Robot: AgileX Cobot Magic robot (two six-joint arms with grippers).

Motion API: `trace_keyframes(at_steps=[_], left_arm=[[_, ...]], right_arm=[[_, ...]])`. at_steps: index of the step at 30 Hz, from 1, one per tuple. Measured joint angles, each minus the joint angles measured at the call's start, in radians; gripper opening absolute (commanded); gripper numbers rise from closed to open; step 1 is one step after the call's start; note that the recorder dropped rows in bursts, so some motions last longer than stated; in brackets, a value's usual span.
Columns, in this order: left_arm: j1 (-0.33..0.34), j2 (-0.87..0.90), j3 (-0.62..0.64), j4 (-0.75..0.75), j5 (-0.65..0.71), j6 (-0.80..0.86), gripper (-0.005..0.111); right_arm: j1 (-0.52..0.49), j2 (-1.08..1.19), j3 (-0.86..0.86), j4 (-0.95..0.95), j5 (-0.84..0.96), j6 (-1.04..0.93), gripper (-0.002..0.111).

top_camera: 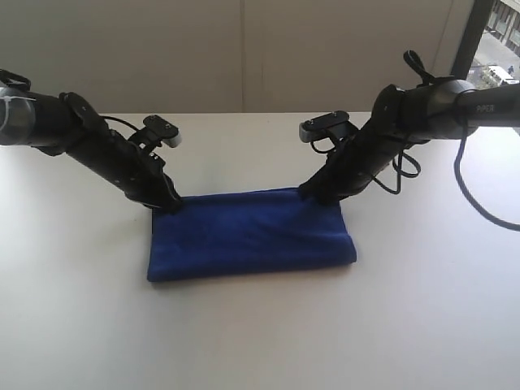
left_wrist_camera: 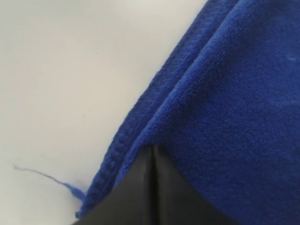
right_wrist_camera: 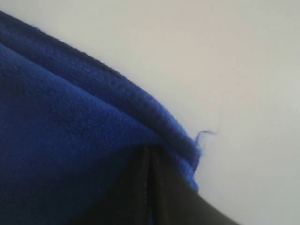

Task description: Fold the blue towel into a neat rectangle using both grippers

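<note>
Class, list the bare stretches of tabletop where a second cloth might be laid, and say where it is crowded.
Free: the wide strip of table nearer the camera than the blue towel; the areas off its two short ends; the patch behind it, between the arms. Crowded: the towel's far corners, where the left gripper and right gripper sit.

This is looking like a robotics lab: a left arm [top_camera: 97,150] and right arm [top_camera: 366,154] are leaning over a plain white table [top_camera: 422,325] before a bare panelled wall [top_camera: 244,49] and window [top_camera: 500,41].
</note>
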Motion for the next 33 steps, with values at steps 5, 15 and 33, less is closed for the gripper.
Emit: trace_keyframes(at_steps=[5, 15, 33], left_arm=[[-0.006, -0.006, -0.002, 0.075, -0.004, -0.068, 0.000], [-0.008, -0.010, -0.004, 0.115, -0.004, -0.098, 0.000], [0.003, -0.308, 0.016, -0.019, 0.036, -0.006, 0.000]], right_arm=[[-0.013, 0.002, -0.002, 0.012, 0.002, 0.010, 0.000], [-0.022, 0.004, -0.002, 0.021, 0.006, 0.014, 0.000], [-0.023, -0.236, 0.013, 0.080, 0.111, -0.056, 0.000]])
